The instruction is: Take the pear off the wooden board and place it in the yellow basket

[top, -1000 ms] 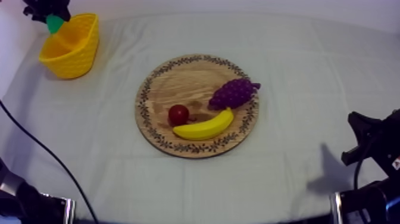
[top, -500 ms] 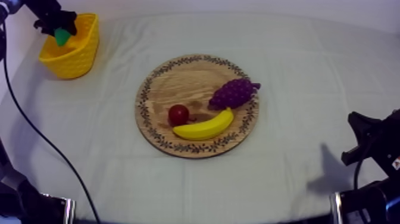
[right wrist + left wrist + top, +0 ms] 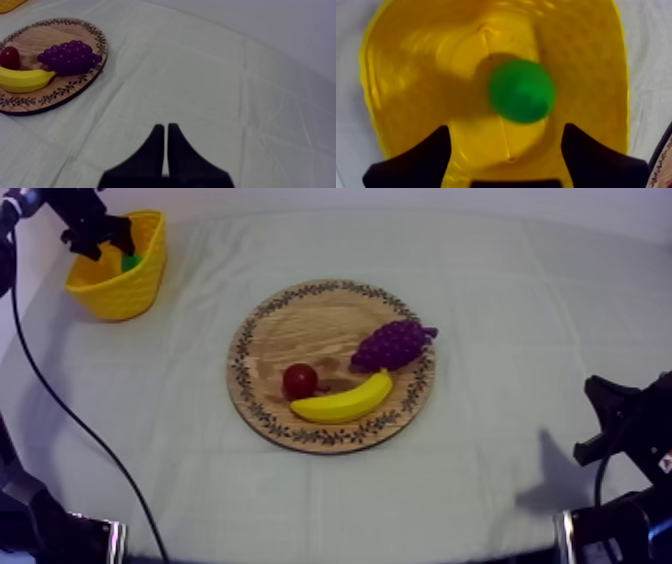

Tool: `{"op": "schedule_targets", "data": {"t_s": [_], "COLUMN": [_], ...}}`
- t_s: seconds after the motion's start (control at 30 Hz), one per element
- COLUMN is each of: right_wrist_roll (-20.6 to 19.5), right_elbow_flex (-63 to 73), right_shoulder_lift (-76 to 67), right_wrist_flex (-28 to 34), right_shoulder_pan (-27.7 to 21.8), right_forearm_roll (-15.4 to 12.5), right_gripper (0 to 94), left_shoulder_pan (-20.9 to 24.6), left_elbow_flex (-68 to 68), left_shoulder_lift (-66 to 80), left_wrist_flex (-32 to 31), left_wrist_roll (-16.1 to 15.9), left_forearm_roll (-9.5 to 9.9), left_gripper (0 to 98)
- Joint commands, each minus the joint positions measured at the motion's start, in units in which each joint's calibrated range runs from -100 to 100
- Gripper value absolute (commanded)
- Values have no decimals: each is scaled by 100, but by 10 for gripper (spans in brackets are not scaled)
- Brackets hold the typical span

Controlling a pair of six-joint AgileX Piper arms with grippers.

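Note:
The green pear (image 3: 521,90) lies loose inside the yellow basket (image 3: 401,90), free of the fingers. My left gripper (image 3: 505,142) hangs open just above the basket, its two black fingers wide apart with nothing between them. From above, that gripper (image 3: 98,233) sits over the basket (image 3: 112,288) at the table's far left, and a bit of the pear (image 3: 130,262) shows in the basket's mouth. My right gripper (image 3: 165,134) is shut into a narrow wedge over bare cloth, and rests low at the right (image 3: 612,423).
The round wooden board (image 3: 290,323) in the table's middle carries purple grapes (image 3: 392,344), a banana (image 3: 343,402) and a small red fruit (image 3: 299,378). The right wrist view has the board (image 3: 60,92) beyond the fingers, with grapes (image 3: 69,56), banana (image 3: 22,80) and red fruit (image 3: 9,57).
The left gripper has opened over the basket and let go of the pear, which has dropped into the basket. The right arm has stayed still.

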State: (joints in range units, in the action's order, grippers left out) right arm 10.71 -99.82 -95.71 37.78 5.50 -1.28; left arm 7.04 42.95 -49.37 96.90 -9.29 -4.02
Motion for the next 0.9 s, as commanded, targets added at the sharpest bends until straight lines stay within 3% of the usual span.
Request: {"op": "schedule_targets", "data": {"t_s": [0.0, 0.2, 0.43, 0.7, 0.87], "right_wrist_roll": [1, 1, 1, 1, 1], "right_elbow_flex": [5, 5, 5, 5, 5], "right_shoulder_lift": [-4, -4, -4, -4, -4], "right_wrist_flex": [4, 4, 4, 4, 4], "right_shoulder_pan": [1, 1, 1, 1, 1], "right_forearm_roll": [-1, -1, -1, -1, -1], "right_gripper": [4, 4, 4, 4, 4], "left_shoulder_pan": [-2, -5, -50, -100, -130], "left_elbow_flex": [-30, -151, -330, -965, -1479], "left_shoulder_lift": [22, 124, 377, 1062, 1708], "left_wrist_flex": [-6, -9, -181, -257, -441], "left_wrist_roll": [17, 51, 35, 116, 139], "left_forearm_roll": [11, 51, 93, 124, 142], "left_gripper": [857, 876, 744, 686, 576]}}
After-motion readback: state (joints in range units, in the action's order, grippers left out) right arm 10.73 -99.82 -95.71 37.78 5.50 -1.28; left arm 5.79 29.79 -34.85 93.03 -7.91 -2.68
